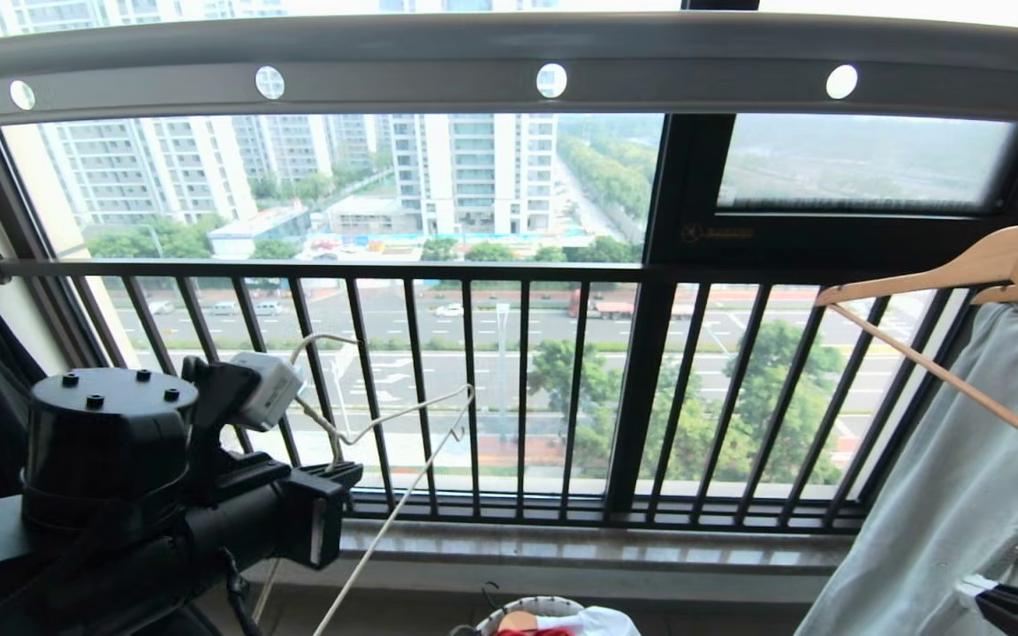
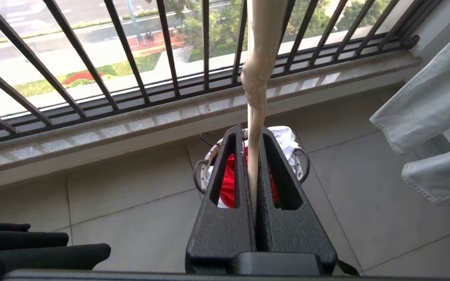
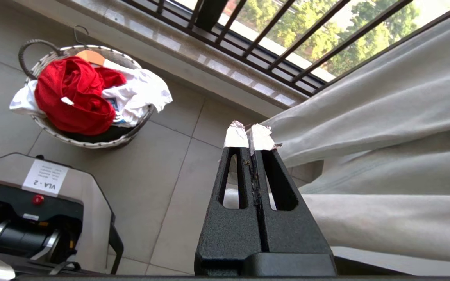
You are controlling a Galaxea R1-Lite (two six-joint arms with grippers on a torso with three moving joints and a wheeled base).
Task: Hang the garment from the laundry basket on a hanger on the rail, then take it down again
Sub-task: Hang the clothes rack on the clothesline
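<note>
Left gripper (image 2: 254, 164) clamped on the cream hanger (image 1: 403, 415), raised at the left, well below the rail (image 1: 509, 62). Best lifted steadily, hook kept upright and steered toward a hole. Low centre, on the floor by the sill: laundry basket (image 3: 37, 70) holding the red garment (image 3: 72, 97), barely glimpsed from the head, plain from the right wrist. Right gripper (image 3: 250, 136) pressed together, empty, beside the pale hanging cloth (image 3: 385, 117).
</note>
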